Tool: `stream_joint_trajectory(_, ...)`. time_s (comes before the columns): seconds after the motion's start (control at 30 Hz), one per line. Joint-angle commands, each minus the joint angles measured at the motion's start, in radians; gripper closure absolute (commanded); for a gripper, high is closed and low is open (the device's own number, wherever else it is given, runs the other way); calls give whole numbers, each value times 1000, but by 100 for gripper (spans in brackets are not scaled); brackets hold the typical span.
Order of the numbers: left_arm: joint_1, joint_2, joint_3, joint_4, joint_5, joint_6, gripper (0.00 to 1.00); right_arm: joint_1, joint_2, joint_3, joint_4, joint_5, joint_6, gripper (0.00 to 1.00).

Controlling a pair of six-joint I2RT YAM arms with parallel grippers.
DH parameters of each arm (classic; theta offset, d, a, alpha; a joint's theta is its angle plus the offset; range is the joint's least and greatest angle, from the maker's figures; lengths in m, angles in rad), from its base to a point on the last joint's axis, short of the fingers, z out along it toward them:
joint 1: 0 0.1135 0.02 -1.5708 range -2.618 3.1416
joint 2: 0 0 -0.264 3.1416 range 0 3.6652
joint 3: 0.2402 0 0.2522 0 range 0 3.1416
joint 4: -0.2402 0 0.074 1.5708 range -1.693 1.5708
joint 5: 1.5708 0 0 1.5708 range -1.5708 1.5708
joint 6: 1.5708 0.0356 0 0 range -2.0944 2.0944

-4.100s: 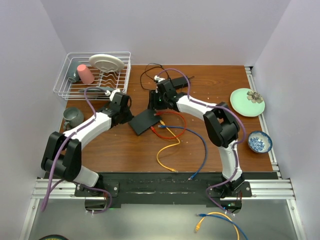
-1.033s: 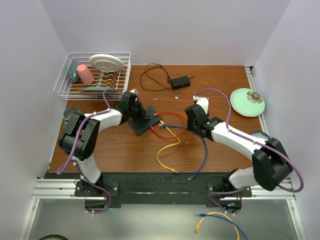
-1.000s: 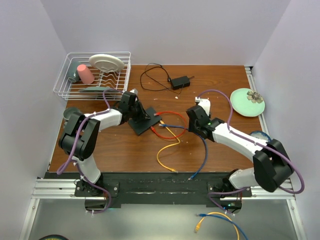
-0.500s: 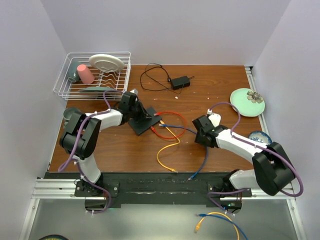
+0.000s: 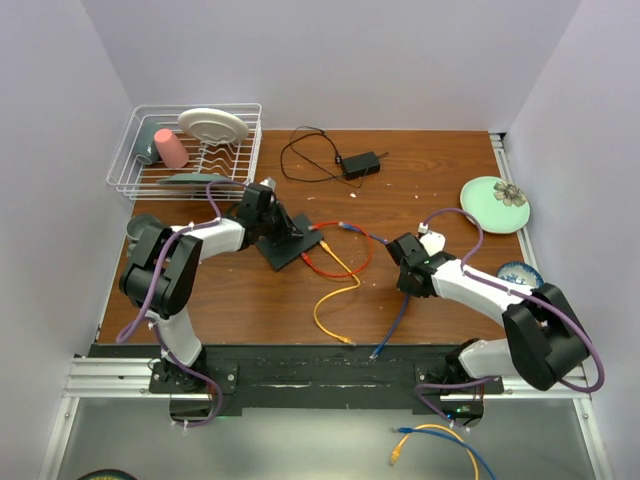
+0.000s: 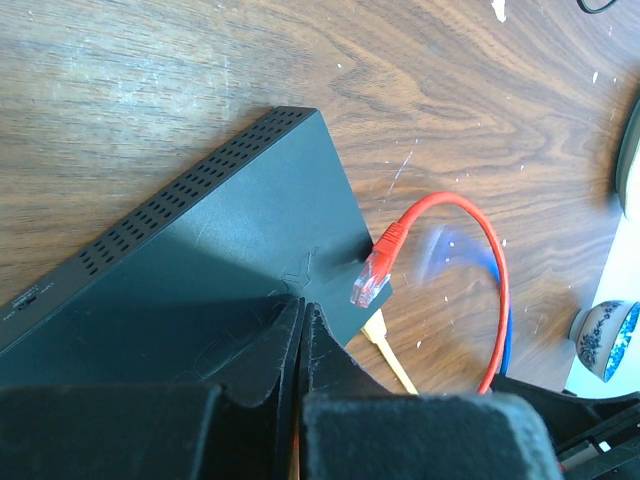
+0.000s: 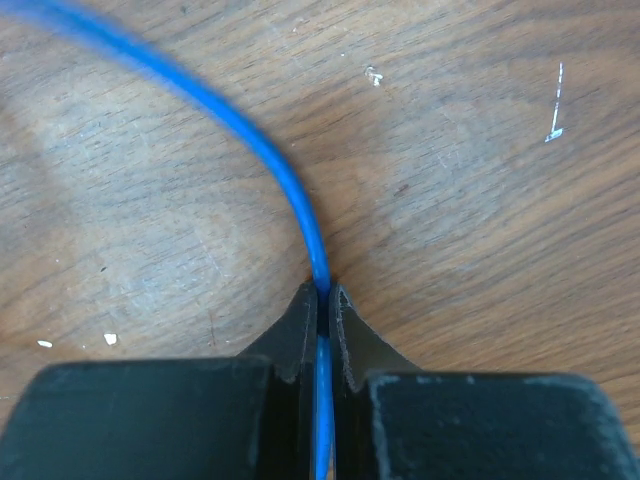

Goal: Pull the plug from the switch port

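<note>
Plug (image 5: pixel 344 226) of the blue cable (image 7: pixel 300 200) lies on the wooden table (image 5: pixel 440 165). It is just right of the switch (image 6: pixel 200 260) and apart from it. The left wrist view shows this cable's plug end only as a blue blur.

The right gripper (image 7: pixel 322 295) has its fingers pinched onto the blue cable, which leaves between the tips and curves away left over the wood. Seen from above, this gripper sits low over the table, right of centre. From it the cable runs far-left to the plug and near-left toward the table's near edge.

The left gripper (image 6: pixel 301 312) has its fingers together with nothing between them, tips pressed on the flat top of the switch.

The switch port (image 6: pixel 358 225) is on the box's right-hand edge. A red plug (image 6: pixel 372 272) sits against that edge and a yellow plug (image 6: pixel 386 346) lies just below it. Whether either is seated cannot be told.

The red cable (image 5: pixel 352 262) loops right of the switch. A black adapter (image 5: pixel 360 163) lies at the far side, well apart.
</note>
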Motion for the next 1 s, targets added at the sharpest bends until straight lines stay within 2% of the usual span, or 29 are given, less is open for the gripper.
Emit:
stream_joint_trajectory(0.0, 11, 15, -13, -3, 12, -6, 100, -3, 1, 13, -19, 24, 36, 100)
stream_joint_trajectory(0.13, 11, 23, -12, -1, 13, -8, 100, -3, -104, 122, -141, 133, -6, 100)
stream_joint_trajectory(0.33, 14, 41, -9, 3, 15, -14, 100, -4, -125, 358, -250, 240, -101, 100)
stream_joint_trajectory(0.53, 17, 47, -7, 8, 23, -19, 100, -4, -161, 483, -246, 282, -178, 100)
stream_joint_trajectory(0.73, 17, 46, -10, 8, 24, -17, 100, -12, -127, 627, -252, 405, -222, 100)
stream_joint_trajectory(0.83, 17, 41, -13, 6, 26, -17, 100, -67, -84, 691, -162, 382, -247, 100)
stream_joint_trajectory(0.97, 17, 35, -12, 0, 24, -17, 100, -234, 61, 832, -105, 275, -218, 100)
